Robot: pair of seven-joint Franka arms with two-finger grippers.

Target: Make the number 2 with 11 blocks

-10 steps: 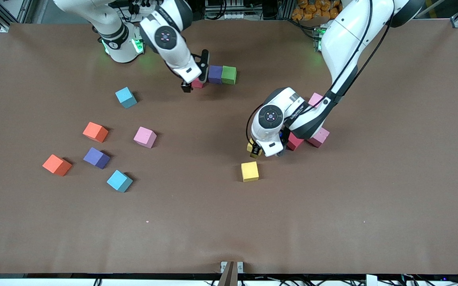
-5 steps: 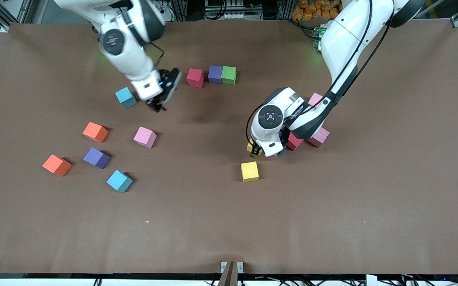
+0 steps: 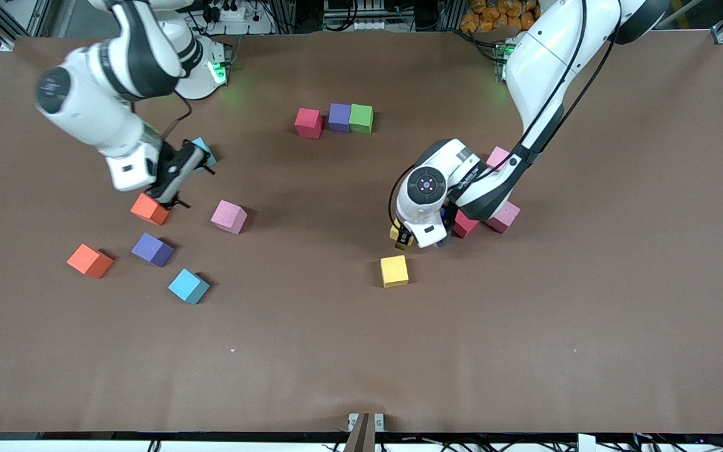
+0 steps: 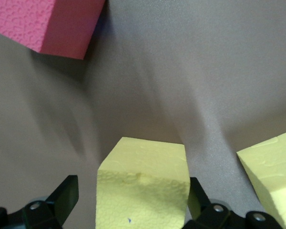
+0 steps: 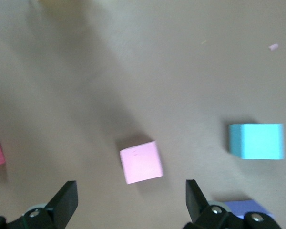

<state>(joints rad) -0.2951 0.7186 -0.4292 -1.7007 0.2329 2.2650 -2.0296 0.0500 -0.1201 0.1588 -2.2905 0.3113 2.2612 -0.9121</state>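
Observation:
My left gripper [image 3: 402, 238] is low at the table, open around a yellow block [image 4: 143, 186]. One finger is against the block and the other stands a little off it. A second yellow block [image 3: 394, 270] lies nearer the front camera. A red block [image 3: 465, 224] and two pink blocks [image 3: 503, 216] lie beside the left arm. A red [image 3: 307, 122], a purple [image 3: 339, 117] and a green block [image 3: 361, 118] form a row near the bases. My right gripper [image 3: 176, 174] hangs open and empty over an orange block [image 3: 150, 209]. No number 2 shows.
Toward the right arm's end lie a light blue block [image 3: 201, 150] partly hidden by the gripper, a pink block [image 3: 229, 216], a purple block [image 3: 152, 249], another orange block [image 3: 90, 260] and another light blue block [image 3: 188, 285].
The right gripper left the red block at the end of the row and swung toward the right arm's end, over the orange block. The left arm has not moved.

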